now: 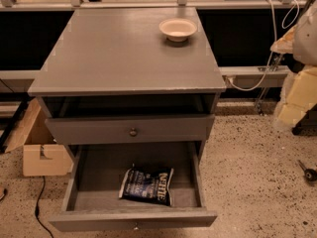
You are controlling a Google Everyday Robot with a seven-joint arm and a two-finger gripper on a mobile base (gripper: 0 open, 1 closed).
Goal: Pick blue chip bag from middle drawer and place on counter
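The blue chip bag [146,185], dark navy with white "KETTLE" lettering, lies flat on the floor of the open middle drawer [99,182], near its front and a little right of centre. The drawer is pulled fully out toward me. Above it is the grey counter [119,53]. My gripper [293,105] shows as a pale yellowish shape at the right edge. It is to the right of the cabinet at about the height of the upper drawer, well away from the bag, and it holds nothing that I can see.
A white bowl [178,29] sits at the counter's back right. The upper drawer front [132,131] with its dark knob is closed. A cardboard box [39,152] stands left of the cabinet. White cables [262,78] hang on the right, and a small dark object [308,172] lies on the floor.
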